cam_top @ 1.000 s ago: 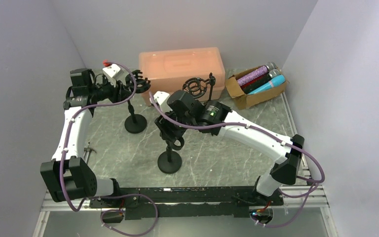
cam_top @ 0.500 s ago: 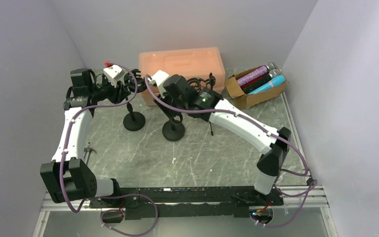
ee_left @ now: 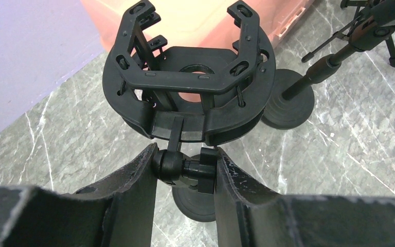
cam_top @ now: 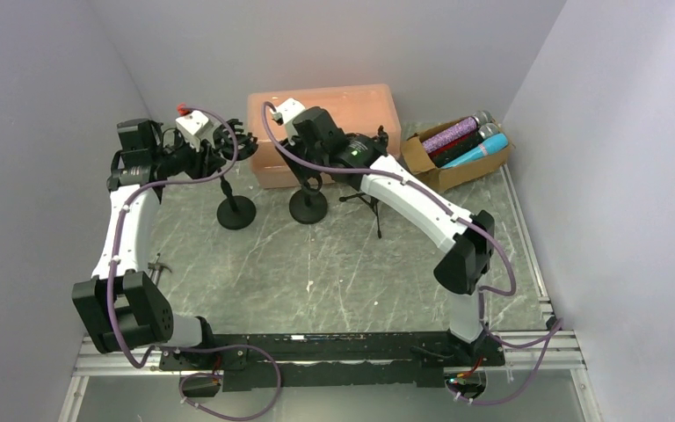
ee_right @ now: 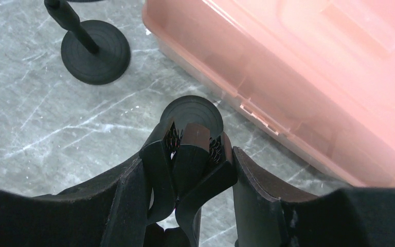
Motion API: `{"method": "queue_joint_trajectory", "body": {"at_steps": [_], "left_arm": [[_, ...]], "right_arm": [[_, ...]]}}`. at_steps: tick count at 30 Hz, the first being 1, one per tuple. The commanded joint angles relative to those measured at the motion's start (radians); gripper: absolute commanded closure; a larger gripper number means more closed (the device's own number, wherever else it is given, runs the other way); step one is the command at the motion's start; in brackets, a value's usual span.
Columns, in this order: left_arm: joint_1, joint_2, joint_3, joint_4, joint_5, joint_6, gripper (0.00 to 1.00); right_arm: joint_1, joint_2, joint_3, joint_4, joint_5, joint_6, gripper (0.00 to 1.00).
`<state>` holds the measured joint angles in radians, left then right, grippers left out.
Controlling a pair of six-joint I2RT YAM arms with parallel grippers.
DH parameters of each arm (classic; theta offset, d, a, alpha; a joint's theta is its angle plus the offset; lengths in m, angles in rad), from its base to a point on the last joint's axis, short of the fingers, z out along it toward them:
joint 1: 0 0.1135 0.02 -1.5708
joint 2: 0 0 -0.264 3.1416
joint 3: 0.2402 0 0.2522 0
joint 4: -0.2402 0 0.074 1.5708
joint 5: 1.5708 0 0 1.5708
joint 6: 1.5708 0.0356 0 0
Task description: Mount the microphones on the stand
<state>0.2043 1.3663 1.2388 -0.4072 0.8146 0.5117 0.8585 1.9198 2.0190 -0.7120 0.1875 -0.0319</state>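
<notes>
Near the far left of the worktop (cam_top: 316,272), the left gripper (ee_left: 185,165) is closed partway on the shock-mount stand (cam_top: 228,176). Its two fingers (ee_left: 133,195) pinch the small pivot knob (ee_left: 171,165) just under the black ring-shaped cradle (ee_left: 190,90), which sits empty above them. This stand's round base (cam_top: 235,212) rests on the marbled surface.

Just beside it, toward the middle of the far edge, the right gripper (ee_right: 190,160) is also closed partway, on the clip stand (cam_top: 308,180). The stand's black spring clip (ee_right: 190,141) is squeezed between the two fingers, with its coil springs showing on both sides. Directly below, that stand's disc base (ee_right: 191,110) lies close against the front wall of a translucent salmon storage box (cam_top: 352,101) at the far edge. From the overhead view I cannot tell whether this base is touching the surface.

A small tripod stand (cam_top: 365,198) is just to the right of the clip stand, partly hidden behind the right arm.

The microphones (cam_top: 457,136) lie together in an open cardboard box (cam_top: 417,158) at the far right corner, well apart from both grippers. A purple glitter one and a teal one are plain to see, with darker ones between them.
</notes>
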Motion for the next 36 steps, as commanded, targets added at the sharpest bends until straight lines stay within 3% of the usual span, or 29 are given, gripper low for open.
{"method": "queue_joint_trajectory", "body": {"at_steps": [1, 4, 8, 11, 13, 19, 25, 27, 32, 36], "left_arm": [[0.016, 0.02, 0.057, 0.023, 0.002, 0.046, 0.64], [0.014, 0.011, 0.052, 0.036, 0.01, 0.029, 0.4], [0.01, 0.001, 0.057, 0.049, 0.023, 0.003, 0.17], [0.008, -0.006, 0.066, 0.046, 0.018, -0.011, 0.04], [0.007, -0.016, 0.067, 0.051, 0.015, -0.024, 0.01], [0.007, -0.05, 0.113, 0.013, 0.013, -0.067, 0.01], [0.007, -0.054, 0.221, -0.087, 0.007, -0.121, 0.01], [0.007, -0.048, 0.286, -0.143, 0.017, -0.121, 0.01], [0.007, -0.035, 0.396, -0.229, 0.043, -0.165, 0.01], [0.007, -0.036, 0.403, -0.222, 0.047, -0.199, 0.01]], "right_arm": [[-0.003, 0.027, 0.115, 0.065, -0.008, -0.004, 0.76], [-0.004, 0.034, 0.127, 0.059, -0.008, 0.007, 0.49], [-0.005, 0.035, 0.142, 0.063, -0.007, 0.02, 0.3], [-0.004, 0.045, 0.176, 0.052, 0.008, 0.023, 0.16], [-0.005, 0.053, 0.209, 0.042, 0.024, 0.021, 0.1], [-0.007, 0.037, 0.352, 0.002, 0.061, 0.006, 0.07], [-0.062, -0.118, 0.278, 0.0, 0.141, 0.045, 0.06], [-0.134, -0.18, 0.203, -0.013, 0.164, 0.101, 0.09], [-0.459, -0.355, -0.134, 0.06, 0.135, 0.228, 0.2], [-0.609, -0.331, -0.271, 0.11, 0.118, 0.234, 0.28]]}}
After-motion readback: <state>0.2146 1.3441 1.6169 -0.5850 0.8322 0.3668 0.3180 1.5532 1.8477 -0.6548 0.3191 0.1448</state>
